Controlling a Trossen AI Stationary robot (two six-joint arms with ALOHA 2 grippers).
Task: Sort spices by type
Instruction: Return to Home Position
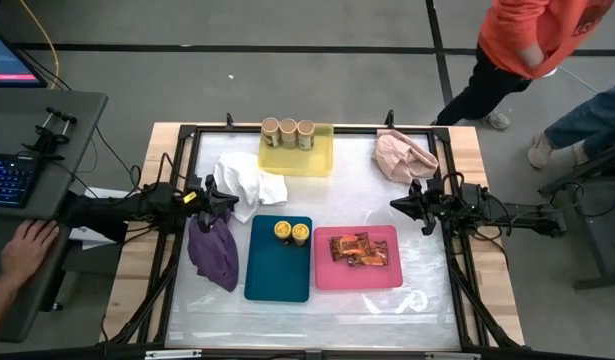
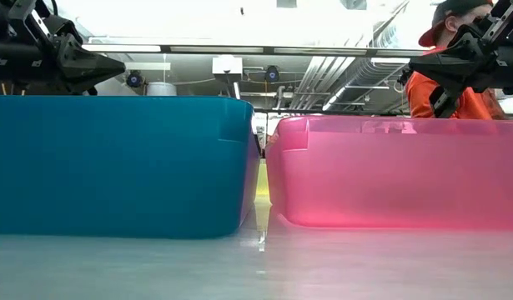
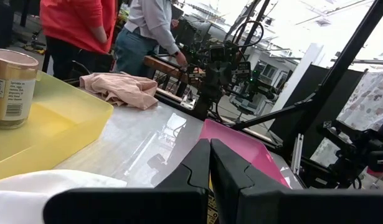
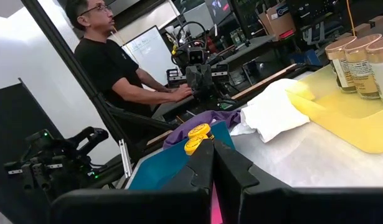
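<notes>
Left gripper (image 1: 227, 196) and right gripper (image 1: 399, 204), fingers together, empty, face inward; tan-lid jars (image 1: 288, 131) far, yellow-lid jars (image 1: 291, 231) and packets (image 1: 353, 249) near, all between them, so retreat likely runs outward.

Glossy plastic is being observed on the teal tray (image 2: 114, 167) and pink tray (image 2: 389, 171). The foil packets (image 1: 353, 249) are being recorded as shiny, the white cloth (image 1: 249, 182) as matt fabric, the table edge (image 1: 492, 300) as wood.

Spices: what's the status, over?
Left claw, right claw shut, empty. Tan-lid jars in yellow tray; yellow-lid jars in teal tray; foil packets in pink tray. Nothing blocking.
</notes>
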